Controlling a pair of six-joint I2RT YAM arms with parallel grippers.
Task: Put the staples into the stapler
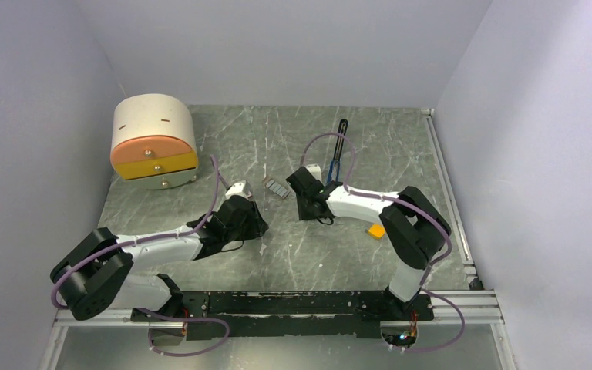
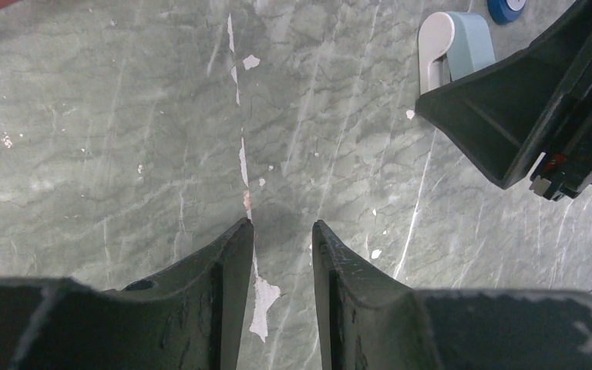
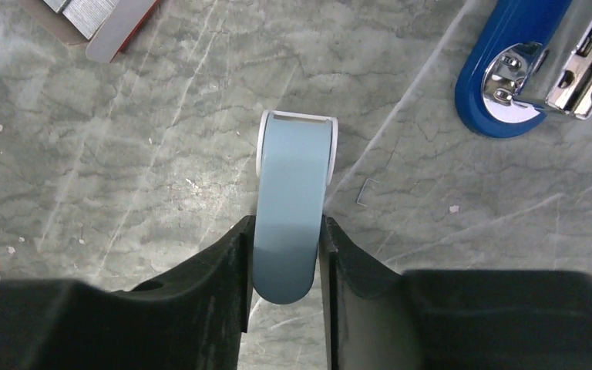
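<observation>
Two tools pointing downward, left tool (image 2: 281, 231) parted (nothing between), right tool (image 3: 285, 231) clamping pale-blue piece (image 3: 293, 173)

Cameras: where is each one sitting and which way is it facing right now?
Top external: above and behind the arm bases, looking down on the table; both arms show whole.
Left wrist: on the left arm, looking down past the left gripper, fingers apart, at marbled tabletop.
Right wrist: on the right arm, looking down past the right gripper, clasping the pale-blue piece; stapler top right.
Shared: both wrist views show the pale-blue piece.
</observation>
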